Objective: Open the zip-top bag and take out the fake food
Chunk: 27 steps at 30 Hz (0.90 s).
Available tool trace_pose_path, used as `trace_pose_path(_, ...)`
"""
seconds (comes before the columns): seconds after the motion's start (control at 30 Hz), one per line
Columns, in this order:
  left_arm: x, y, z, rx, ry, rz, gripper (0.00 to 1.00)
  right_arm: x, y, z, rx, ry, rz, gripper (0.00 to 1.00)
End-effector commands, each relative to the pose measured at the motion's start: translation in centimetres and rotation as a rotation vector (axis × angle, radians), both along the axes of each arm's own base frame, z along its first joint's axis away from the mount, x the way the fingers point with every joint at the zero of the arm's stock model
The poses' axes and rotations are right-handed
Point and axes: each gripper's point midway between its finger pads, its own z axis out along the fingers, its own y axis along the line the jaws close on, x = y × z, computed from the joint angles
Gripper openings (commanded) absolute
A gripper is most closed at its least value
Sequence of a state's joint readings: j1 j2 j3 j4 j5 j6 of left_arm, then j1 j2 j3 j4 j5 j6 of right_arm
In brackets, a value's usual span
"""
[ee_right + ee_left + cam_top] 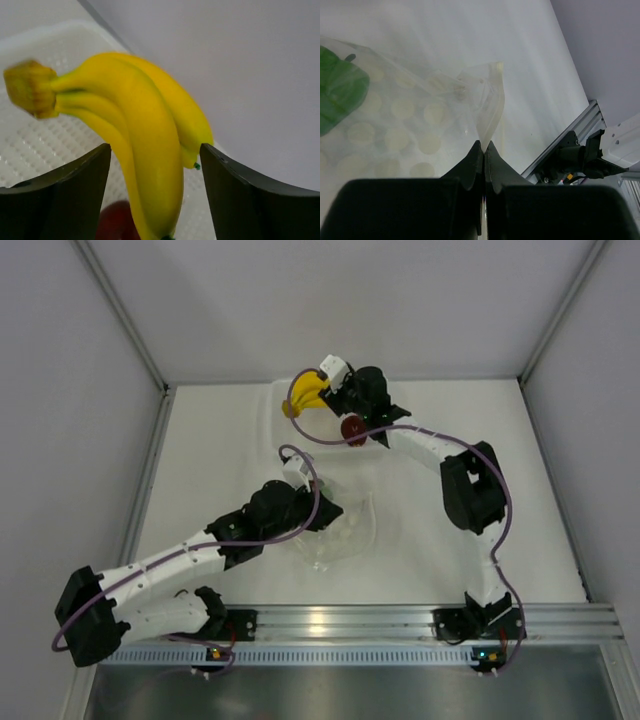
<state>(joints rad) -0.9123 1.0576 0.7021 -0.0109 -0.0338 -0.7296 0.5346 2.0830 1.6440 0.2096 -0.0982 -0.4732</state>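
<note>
The zip-top bag [348,530], clear with white dots, lies on the table mid-front. My left gripper [326,512] is shut on a folded edge of the bag [487,107]; its fingertips [484,146] pinch the plastic. The green pepper piece [337,87] lies inside the bag at the left. My right gripper [335,398] is at the far side over the tray, open. The yellow banana bunch [145,130] is loose just beyond its fingertips, and shows from above [305,395]. The dark red fruit [352,428] lies in the tray, also below the banana [114,222].
A translucent ribbed tray [45,145] stands at the back of the table, its rim [272,420] left of the fruit. White walls enclose the table on three sides. An aluminium rail [350,620] runs along the near edge by the arm bases.
</note>
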Motion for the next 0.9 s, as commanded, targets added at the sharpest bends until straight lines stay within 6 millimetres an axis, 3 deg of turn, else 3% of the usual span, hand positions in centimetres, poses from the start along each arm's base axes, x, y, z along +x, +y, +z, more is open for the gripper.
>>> trace_pose_path(0.0,-0.5,-0.2,3.2,-0.066,-0.064,-0.036,0.00,2.4,0.9,7.4,0.058,-0.151,0.016,0.79)
trace_pose_path(0.03,-0.6,-0.1,3.3,-0.068,-0.067,-0.035,0.00,2.9,0.4,7.7,0.067,-0.147,-0.021,0.93)
trace_pose_path(0.07,-0.5,0.0,3.5,-0.070,-0.072,-0.031,0.00,2.8,0.5,8.7,0.072,-0.147,-0.024,0.99)
trace_pose_path(0.23,-0.3,0.0,4.2,-0.081,-0.082,-0.021,0.00,1.1,-1.7,13.5,0.157,-0.182,-0.096,0.99)
trace_pose_path(0.3,-0.1,0.0,4.1,-0.079,-0.080,-0.008,0.00,-0.5,-3.8,15.8,0.210,-0.192,-0.159,0.99)
trace_pose_path(0.43,0.8,0.3,4.0,-0.092,-0.055,0.060,0.00,-5.0,-9.4,18.7,0.544,-0.111,-0.371,0.99)
trace_pose_path(0.47,1.0,0.4,3.8,-0.090,-0.050,0.076,0.00,-7.6,-10.7,18.7,0.577,-0.098,-0.367,0.99)
trace_pose_path(0.57,1.5,0.5,4.4,-0.122,-0.044,0.113,0.00,-13.8,-11.5,18.7,0.684,-0.019,-0.244,0.99)
trace_pose_path(0.6,1.6,0.5,4.4,-0.135,-0.035,0.126,0.00,-15.6,-11.5,18.6,0.717,0.004,-0.211,0.99)
trace_pose_path(0.63,1.9,0.6,4.5,-0.142,-0.036,0.146,0.00,-19.0,-11.4,18.2,0.777,0.058,-0.132,0.99)
trace_pose_path(0.7,2.2,0.5,4.8,-0.172,-0.025,0.173,0.00,-22.5,-11.1,17.5,0.825,0.131,-0.041,0.98)
trace_pose_path(0.73,2.5,0.6,4.6,-0.178,-0.021,0.193,0.00,-25.7,-10.6,16.7,0.870,0.203,0.048,0.92)
trace_pose_path(0.83,2.7,-0.4,5.1,-0.234,-0.002,0.191,0.00,-30.4,-9.7,14.6,0.918,0.353,0.166,0.83)
trace_pose_path(0.87,2.5,-1.1,5.1,-0.244,0.012,0.164,0.00,-32.1,-9.9,13.0,0.908,0.398,0.187,0.81)
